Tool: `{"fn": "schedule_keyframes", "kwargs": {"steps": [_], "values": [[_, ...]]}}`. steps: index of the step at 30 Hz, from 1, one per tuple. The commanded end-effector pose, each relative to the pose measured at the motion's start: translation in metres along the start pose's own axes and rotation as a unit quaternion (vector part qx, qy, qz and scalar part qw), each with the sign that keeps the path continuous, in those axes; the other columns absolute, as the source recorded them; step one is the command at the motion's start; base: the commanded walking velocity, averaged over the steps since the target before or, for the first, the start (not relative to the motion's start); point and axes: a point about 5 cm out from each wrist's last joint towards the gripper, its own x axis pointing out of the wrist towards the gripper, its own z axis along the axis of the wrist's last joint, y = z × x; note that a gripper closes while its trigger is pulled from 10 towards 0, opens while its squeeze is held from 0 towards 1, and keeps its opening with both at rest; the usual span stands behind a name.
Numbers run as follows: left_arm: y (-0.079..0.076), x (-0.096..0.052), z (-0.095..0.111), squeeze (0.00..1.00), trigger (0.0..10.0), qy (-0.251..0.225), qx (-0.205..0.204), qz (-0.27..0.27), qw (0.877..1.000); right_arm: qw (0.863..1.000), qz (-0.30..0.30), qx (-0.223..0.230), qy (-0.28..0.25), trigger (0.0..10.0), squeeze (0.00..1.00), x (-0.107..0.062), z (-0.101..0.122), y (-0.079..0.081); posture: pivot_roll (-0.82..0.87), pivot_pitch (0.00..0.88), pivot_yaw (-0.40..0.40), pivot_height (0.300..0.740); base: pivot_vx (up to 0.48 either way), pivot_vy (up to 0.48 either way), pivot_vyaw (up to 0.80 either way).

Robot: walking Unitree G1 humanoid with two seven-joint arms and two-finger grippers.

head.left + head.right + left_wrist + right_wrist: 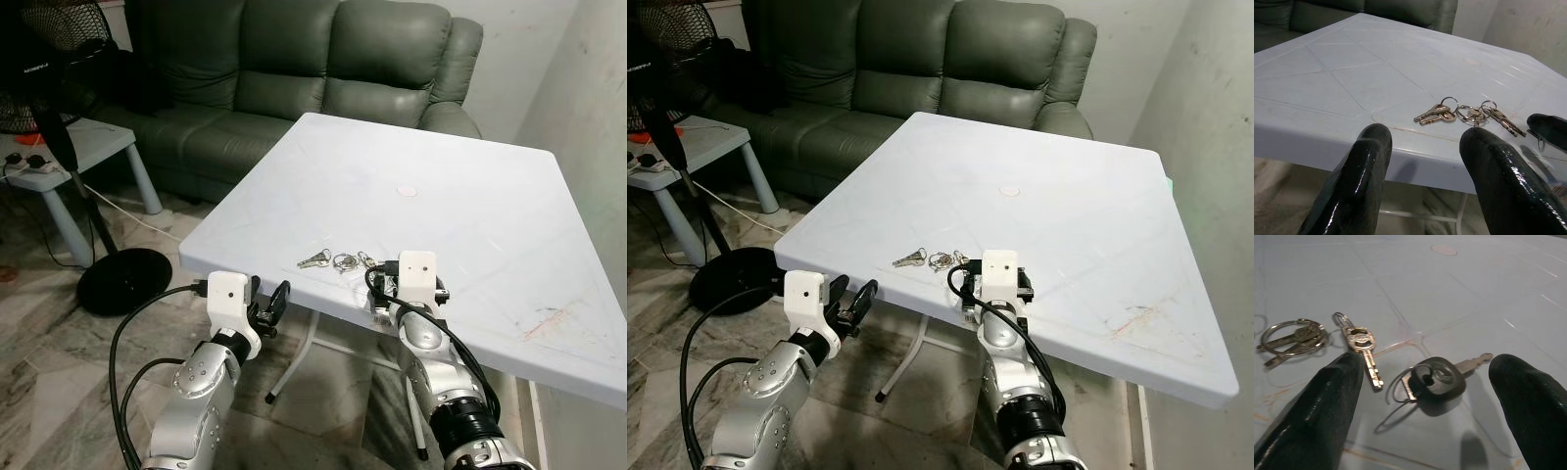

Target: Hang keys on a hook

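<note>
Keys [1366,352] lie between the spread right gripper [1425,396] fingers (left gripper [1425,181] spread too).

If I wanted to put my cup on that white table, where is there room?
The table is bare from the small round mark back toward the sofa, and along its right side. The near edge is crowded: the keys lie there, with the open right claw around a black-headed key.

Keys [338,260] lie on the table [490,196] near its front edge, sofa [294,69] behind.
</note>
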Motion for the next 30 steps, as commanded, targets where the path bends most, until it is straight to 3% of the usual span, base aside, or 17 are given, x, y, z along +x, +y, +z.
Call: {"fn": "schedule_keyframes", "kwargs": {"steps": [1, 2, 3, 5, 6, 7, 10, 12, 13, 14, 15, 16, 17, 30], "values": [[-0.002, -0.001, 0.001, 0.0, 10.0, 0.002, 0.01, -0.006, 1.0, 1.0, -0.003, -0.01, 0.004, 7.6, 0.0, -0.002, -0.002, 0.003, 0.22, 0.0, -0.031, 0.74, 0.0, 0.0, 0.0], [-0.002, -0.001, 0.001, 0.0, 10.0, 0.002, 0.01, -0.006, 1.0, 1.0, -0.003, -0.01, 0.004, 7.6, 0.0, -0.002, -0.002, 0.003, 0.22, 0.0, -0.031, 0.74, 0.0, 0.0, 0.0], [-0.002, -0.002, 0.001, 0.0, 10.0, 0.001, 0.01, -0.005, 1.0, 1.0, -0.002, -0.013, 0.003, 3.4, 0.0, -0.003, -0.003, 0.004, 0.22, 0.0, -0.032, 0.74, 0.0, 0.0, 0.0], [-0.002, -0.002, 0.001, 0.0, 10.0, 0.001, 0.01, -0.005, 1.0, 1.0, -0.002, -0.014, 0.002, 3.4, 0.0, -0.004, -0.004, 0.005, 0.22, 0.0, -0.032, 0.74, 0.0, 0.0, 0.0], [-0.002, -0.002, 0.001, 0.0, 10.0, 0.001, 0.01, -0.004, 1.0, 1.0, 0.001, -0.015, 0.004, 2.4, 0.0, -0.005, -0.005, 0.005, 0.22, 0.0, -0.032, 0.74, 0.0, 0.0, 0.0], [-0.002, -0.002, 0.002, 0.0, 10.0, 0.001, 0.011, -0.003, 1.0, 1.0, -0.002, -0.023, 0.007, 0.7, 0.0, -0.005, -0.007, 0.005, 0.22, 0.0, -0.032, 0.74, 0.0, 0.0, 0.0], [-0.001, -0.002, 0.001, 0.0, 10.0, 0.001, 0.011, -0.001, 1.0, 1.0, -0.003, -0.024, 0.007, 0.0, 0.0, -0.006, -0.008, 0.005, 0.22, 0.0, -0.035, 0.74, 0.0, 0.0, 0.0], [-0.001, -0.003, 0.001, 0.0, 10.0, 0.001, 0.011, -0.001, 1.0, 1.0, -0.005, -0.029, 0.008, 0.3, 0.0, -0.006, -0.008, 0.005, 0.22, 0.0, -0.035, 0.74, 0.0, 0.0, 0.0], [-0.001, -0.002, 0.001, 0.0, 10.0, 0.001, 0.012, 0.0, 1.0, 1.0, 0.0, -0.026, 0.009, 2.4, 0.0, -0.006, -0.009, 0.005, 0.22, 0.0, -0.035, 0.74, 0.0, 0.0, 0.0], [-0.001, -0.002, 0.001, 0.0, 10.0, 0.001, 0.012, 0.001, 1.0, 1.0, 0.003, -0.023, 0.01, 2.4, 0.0, -0.006, -0.009, 0.006, 0.22, 0.0, -0.035, 0.74, 0.0, 0.0, 0.0], [-0.001, -0.002, 0.002, 0.0, 10.0, 0.001, 0.012, 0.002, 1.0, 1.0, 0.009, -0.017, 0.007, 4.5, 0.0, -0.006, -0.008, 0.007, 0.23, 0.0, -0.038, 0.74, 0.0, 0.0, 0.0], [-0.001, -0.002, 0.002, 0.0, 10.0, 0.0, 0.012, 0.002, 1.0, 1.0, 0.013, -0.011, 0.006, 8.5, 0.0, -0.007, -0.007, 0.008, 0.23, 0.0, -0.038, 0.74, 0.0, 0.0, 0.0], [-0.001, -0.002, 0.002, 0.0, 10.0, 0.0, 0.013, 0.004, 1.0, 1.0, 0.016, -0.009, 0.011, 10.0, 0.0, -0.007, -0.007, 0.009, 0.23, 0.0, -0.04, 0.74, 0.0, 0.0, 0.0], [0.0, -0.002, 0.003, 0.0, 10.0, -0.001, 0.012, 0.015, 1.0, 1.0, 0.01, 0.024, 0.013, 10.0, 0.0, -0.005, 0.002, 0.02, 0.22, 0.0, -0.038, 0.74, 0.0, 0.0, 0.0]]}}
